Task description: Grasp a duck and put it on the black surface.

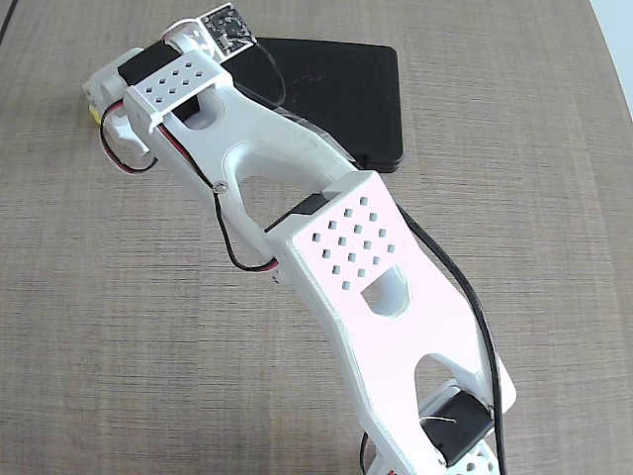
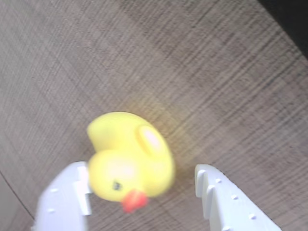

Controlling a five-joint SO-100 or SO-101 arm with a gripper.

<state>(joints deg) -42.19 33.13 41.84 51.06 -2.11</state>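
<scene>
Woven grey-brown counter (image 2: 202,72) is carrying the tiny yellow rubber duck (image 2: 129,156), which is sitting between the spread fingers of the white hand (image 2: 144,192), nearer the wrist view's left finger (image 2: 65,199), beak toward the camera, ungrasped, well apart from the matte black slab (image 1: 341,94).

The fixed view sits up high behind the arm (image 1: 336,257), looking down along it at the wood table (image 1: 119,327) and black surface (image 1: 341,94). The wrist view rides right at the gripper (image 2: 144,192), aimed close at the tabletop. Both catch the duck (image 2: 130,156), just a yellow sliver (image 1: 91,115) from above.
</scene>
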